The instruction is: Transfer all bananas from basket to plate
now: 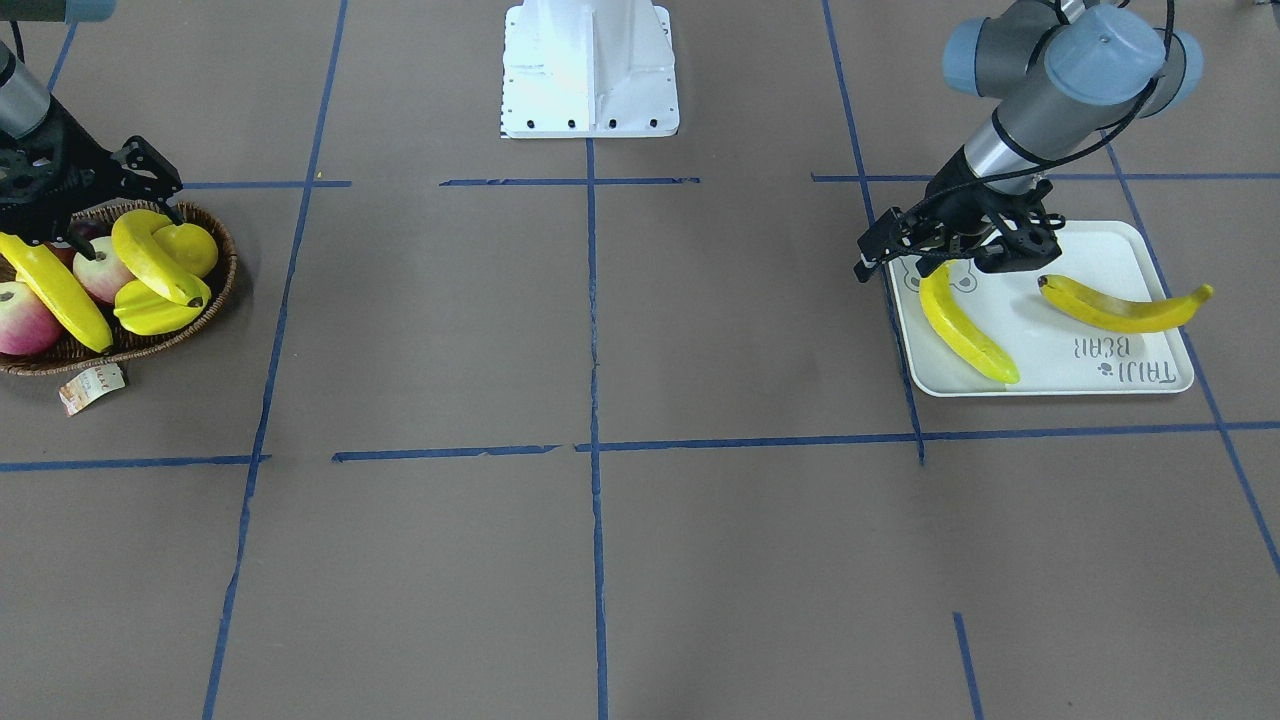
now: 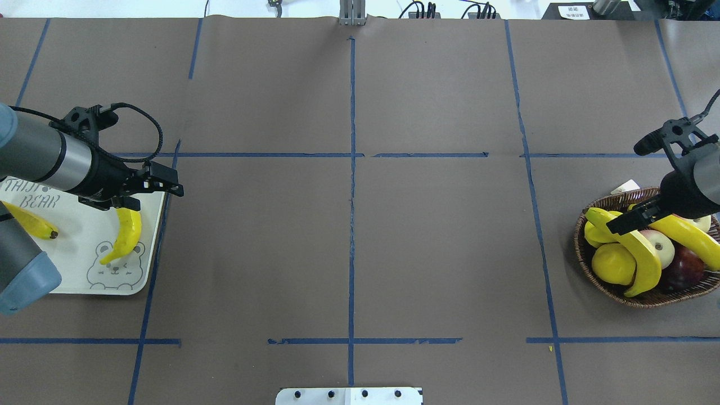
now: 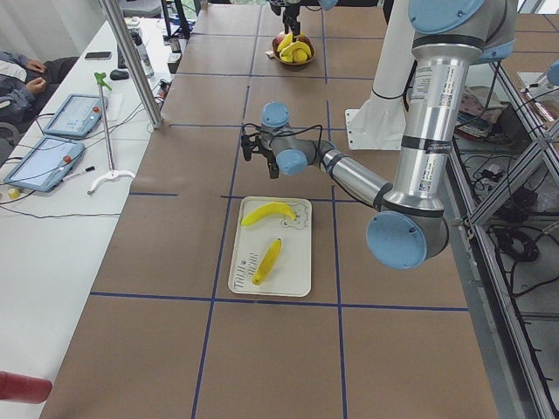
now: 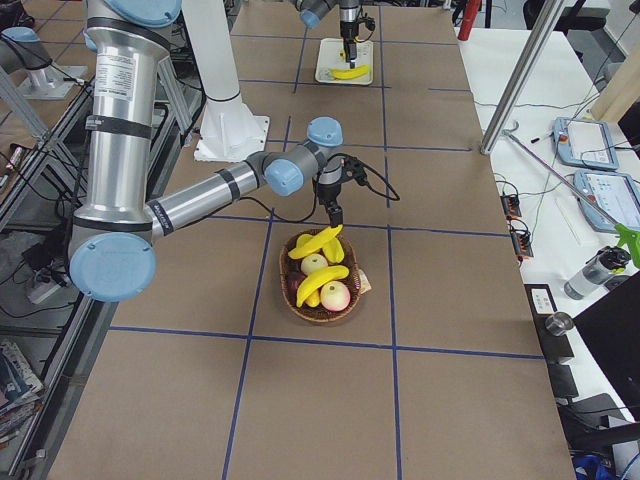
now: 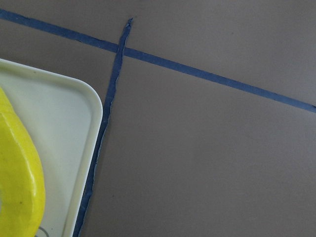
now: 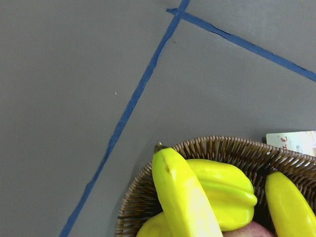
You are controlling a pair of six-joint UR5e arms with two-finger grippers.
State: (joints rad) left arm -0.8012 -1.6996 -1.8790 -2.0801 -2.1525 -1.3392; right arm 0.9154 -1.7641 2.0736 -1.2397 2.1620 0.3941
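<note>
Halfway: two bananas (image 2: 128,230) on plate (image 2: 73,253), frame left; two remain in basket (image 2: 647,298), frame right. Left gripper (image 2: 166,187), right gripper (image 2: 619,225): jaws open.

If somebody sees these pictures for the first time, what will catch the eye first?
Against the plain brown table, the bright yellow bananas stand out most. Two of them lie on the cream plate at one end, beneath the left arm. Two more lie on top of the other fruit in the wicker basket at the opposite end, where the right arm hangs over them.
</note>
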